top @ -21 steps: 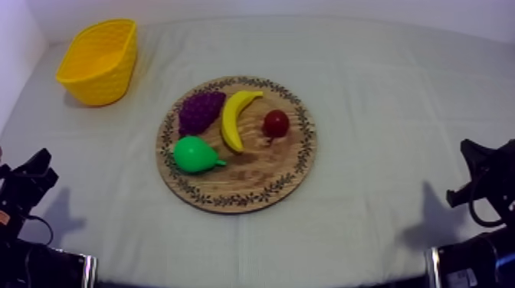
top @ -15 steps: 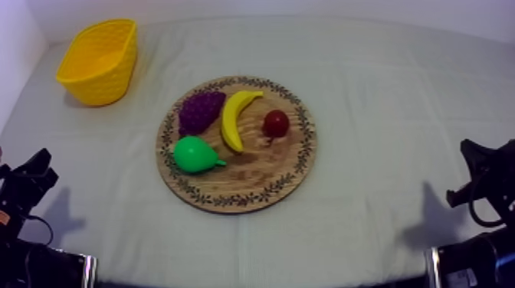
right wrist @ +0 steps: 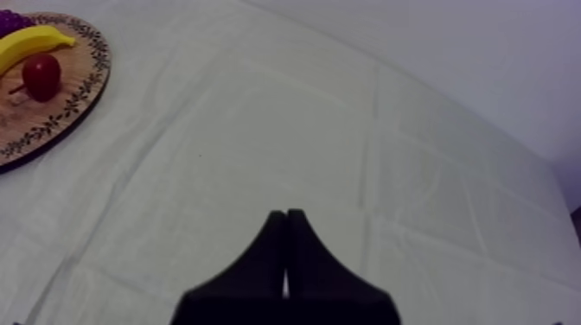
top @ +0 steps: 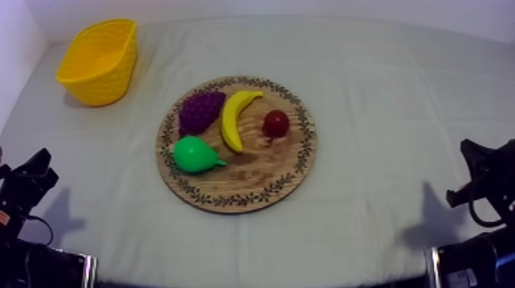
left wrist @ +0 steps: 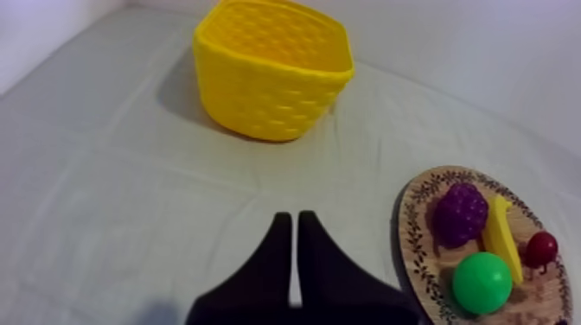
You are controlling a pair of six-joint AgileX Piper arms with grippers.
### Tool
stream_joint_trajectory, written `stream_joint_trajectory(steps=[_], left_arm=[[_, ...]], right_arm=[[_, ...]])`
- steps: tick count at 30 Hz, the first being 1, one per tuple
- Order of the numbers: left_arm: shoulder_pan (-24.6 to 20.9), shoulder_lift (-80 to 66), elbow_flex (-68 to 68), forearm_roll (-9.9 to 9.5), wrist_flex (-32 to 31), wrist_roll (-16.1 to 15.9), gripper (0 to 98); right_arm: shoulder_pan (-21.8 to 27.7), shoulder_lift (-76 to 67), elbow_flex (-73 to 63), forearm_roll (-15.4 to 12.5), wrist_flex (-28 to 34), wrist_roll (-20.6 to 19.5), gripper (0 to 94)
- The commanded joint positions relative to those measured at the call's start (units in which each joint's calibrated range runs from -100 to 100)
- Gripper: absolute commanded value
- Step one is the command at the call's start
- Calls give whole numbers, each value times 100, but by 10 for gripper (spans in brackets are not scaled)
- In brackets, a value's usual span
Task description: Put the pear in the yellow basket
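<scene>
Clearly nearer: left gripper, clenched on nothing, near-left. Basket far-left. Pear on board's near-left part, stem pointing right. Right gripper, clenched empty, well apart at right.

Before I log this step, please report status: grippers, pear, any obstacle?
Left gripper and right gripper shut, empty. Pear on board, untouched. Grapes and banana close beside it.
</scene>
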Motion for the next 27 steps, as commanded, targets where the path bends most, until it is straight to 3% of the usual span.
stream_joint_trajectory(steps=[1,6,14,21,27], left_arm=[[-1,-2,3,-2,5,-191,0],[-1,-2,3,1,5,-569,0],[11,-2,-30,72,5,-589,0],[137,525,-150,356,5,-733,0],[185,1042,-350,864,5,-1256,0]], right_arm=[[-2,-3,-2,-4,2,2,4],[-2,-3,-2,-4,2,1,4],[-2,-3,-2,-4,2,0,4],[-2,-3,-2,-4,2,2,4],[-2,-3,-2,-4,2,2,4]])
